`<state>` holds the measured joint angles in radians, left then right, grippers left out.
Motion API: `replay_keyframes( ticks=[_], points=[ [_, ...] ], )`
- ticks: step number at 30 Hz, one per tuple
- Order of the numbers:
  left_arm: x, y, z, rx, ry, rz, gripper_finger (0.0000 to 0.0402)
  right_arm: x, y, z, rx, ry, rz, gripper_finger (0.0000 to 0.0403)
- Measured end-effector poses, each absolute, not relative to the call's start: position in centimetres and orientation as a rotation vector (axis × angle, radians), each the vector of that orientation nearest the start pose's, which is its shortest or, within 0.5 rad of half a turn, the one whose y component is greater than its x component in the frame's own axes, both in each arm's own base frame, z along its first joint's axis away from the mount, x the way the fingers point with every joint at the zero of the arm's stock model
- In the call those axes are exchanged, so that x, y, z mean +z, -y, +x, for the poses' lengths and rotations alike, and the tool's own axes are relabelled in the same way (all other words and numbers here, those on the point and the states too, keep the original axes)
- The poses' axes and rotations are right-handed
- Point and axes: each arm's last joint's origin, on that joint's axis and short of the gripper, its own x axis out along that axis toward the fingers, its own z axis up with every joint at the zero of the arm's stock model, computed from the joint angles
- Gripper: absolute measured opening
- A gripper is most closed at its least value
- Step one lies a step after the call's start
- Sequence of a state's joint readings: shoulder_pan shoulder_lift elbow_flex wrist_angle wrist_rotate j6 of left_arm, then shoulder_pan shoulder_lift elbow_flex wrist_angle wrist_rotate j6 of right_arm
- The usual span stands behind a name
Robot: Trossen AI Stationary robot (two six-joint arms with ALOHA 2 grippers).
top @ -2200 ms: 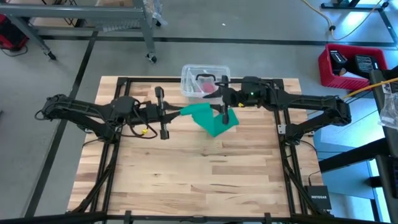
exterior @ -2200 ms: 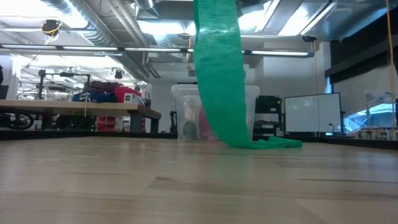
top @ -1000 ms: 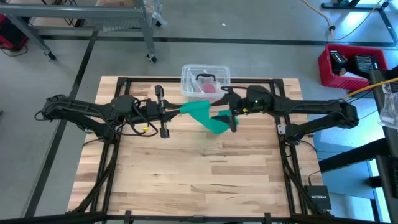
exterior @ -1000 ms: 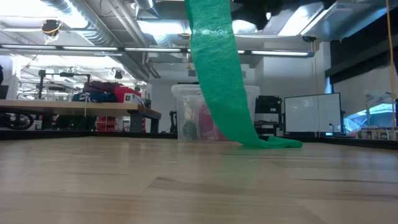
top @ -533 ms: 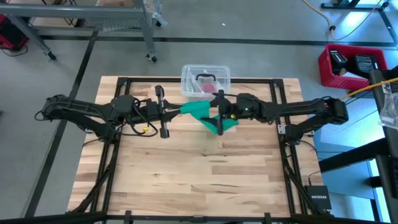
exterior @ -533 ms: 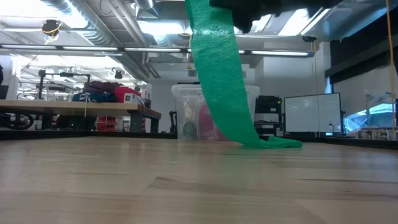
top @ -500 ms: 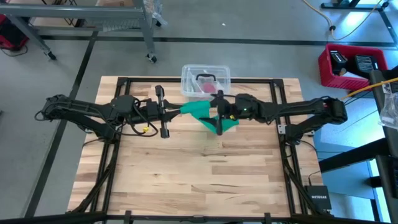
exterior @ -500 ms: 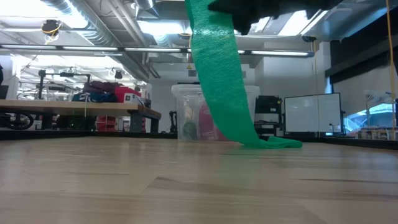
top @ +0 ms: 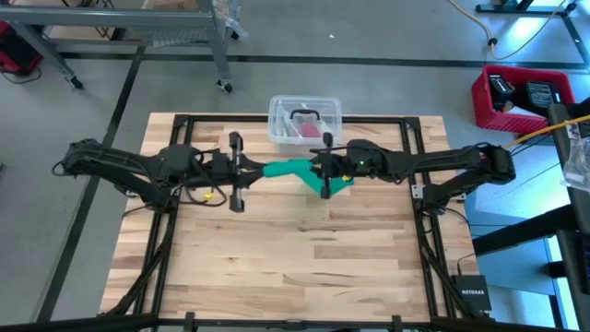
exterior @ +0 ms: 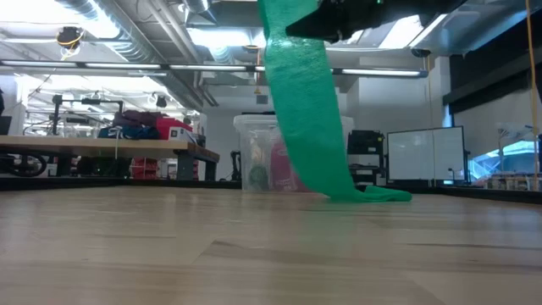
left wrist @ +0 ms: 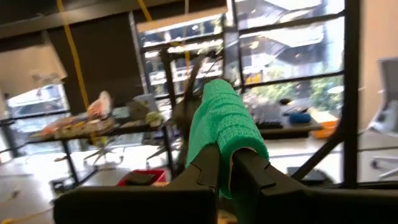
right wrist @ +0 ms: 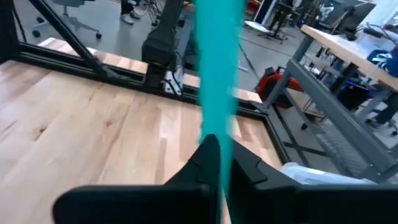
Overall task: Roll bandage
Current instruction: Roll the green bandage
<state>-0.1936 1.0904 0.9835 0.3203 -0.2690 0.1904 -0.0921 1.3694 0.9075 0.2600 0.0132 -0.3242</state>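
Observation:
The teal-green bandage [top: 297, 170] spans between my two grippers above the middle of the table's far half. From there it hangs down, and its lower end [exterior: 377, 195] lies on the wood. My left gripper [top: 265, 170] is shut on one end of it. My right gripper [top: 320, 171] is shut on the strip farther along. In the low view the strip [exterior: 305, 110] drops from the top of the picture, where my right gripper's dark body [exterior: 364, 13] shows. My left gripper pinches the bandage's bunched end [left wrist: 225, 146] between its two fingers, coming level from the table's left. That end is lifted clear of the table. My right gripper pinches the strip [right wrist: 214, 121] between its two fingers, coming level from the table's right. The fingers lie along the strip, which runs edge-on away toward the left arm. Below the hold the bandage hangs down to the table.
A clear plastic tub [top: 304, 118] with a pink-red item stands at the table's far edge, just behind the grippers; it also shows in the low view [exterior: 254, 161]. Bare wood [top: 295, 258] fills the near half of the table. A red bin [top: 516, 97] stands on the floor to the right.
My right gripper has come down toward the table, and the stretch of bandage between my grippers is about as long as before. My left wrist has turned slightly. The bandage's lower end has stayed on the table.

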Motion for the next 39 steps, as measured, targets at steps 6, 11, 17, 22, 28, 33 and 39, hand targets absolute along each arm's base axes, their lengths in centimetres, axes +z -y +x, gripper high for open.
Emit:
replay_keyframes(
  ticks=[6, 11, 17, 22, 28, 33, 39],
  points=[
    [41.2, 4.7, 22.6, 0.064, 0.276, 0.172, 0.0011, 28.8, 2.7, 30.6, -0.036, -0.208, -0.333, 0.0009],
    [41.9, 4.4, 22.1, 0.139, 0.299, 0.25, 0.0011, 28.8, 2.3, 30.6, 0.049, -0.192, -0.288, 0.0004],
    [42.4, 3.5, 22.0, 0.262, 0.324, 0.363, 0.0011, 28.8, 0.4, 30.7, 0.089, -0.19, -0.282, 0.0004],
    [42.3, 2.7, 22.1, 0.385, 0.267, 0.468, 0.0011, 28.8, -1.7, 30.7, 0.11, -0.187, -0.277, 0.0004],
    [42.2, 1.6, 22.1, 0.532, 0.185, 0.58, 0.0011, 29.0, -4.0, 30.3, 0.125, -0.178, -0.249, 0.0004],
    [41.7, 0.8, 22.3, 0.6, 0.088, 0.659, 0.0011, 30.0, -6.2, 30.0, 0.173, -0.149, -0.229, 0.0002],
    [40.5, -0.1, 22.6, 0.621, -0.056, 0.692, 0.0009, 32.8, -8.7, 29.6, 0.187, -0.161, -0.251, 0.0004]
  ],
)
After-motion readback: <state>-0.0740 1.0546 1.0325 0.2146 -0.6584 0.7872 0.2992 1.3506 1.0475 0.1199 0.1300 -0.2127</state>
